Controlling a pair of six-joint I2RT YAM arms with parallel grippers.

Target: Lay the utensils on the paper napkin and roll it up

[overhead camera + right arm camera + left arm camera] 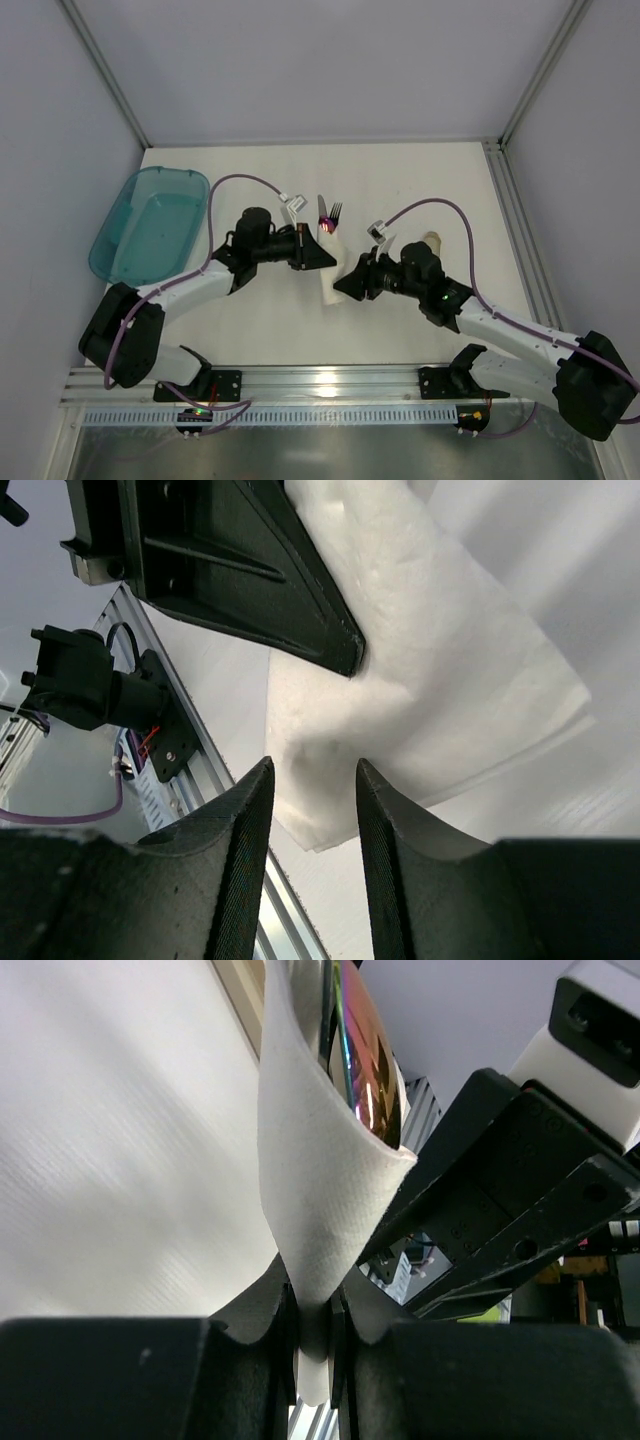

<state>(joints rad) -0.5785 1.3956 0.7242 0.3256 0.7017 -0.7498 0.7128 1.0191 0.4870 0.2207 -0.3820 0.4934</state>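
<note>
The paper napkin (330,268) is held up above mid-table, folded up around the utensils. Fork tines (334,211) and an iridescent utensil (325,223) stick out of its far end. In the left wrist view the napkin (310,1160) curls over the shiny iridescent utensil (365,1070). My left gripper (318,1300) is shut on a pinched fold of the napkin, holding the whole bundle off the table. My right gripper (312,770) stands open just before the napkin's near corner (400,710), with nothing between its fingers (245,810). From above, the left gripper (328,257) and right gripper (342,287) meet at the napkin from either side.
A translucent teal tub (148,224) sits at the far left. A tan cylinder (432,242) lies right of the right wrist. Purple cables loop over both arms. An aluminium rail (330,385) runs along the near table edge.
</note>
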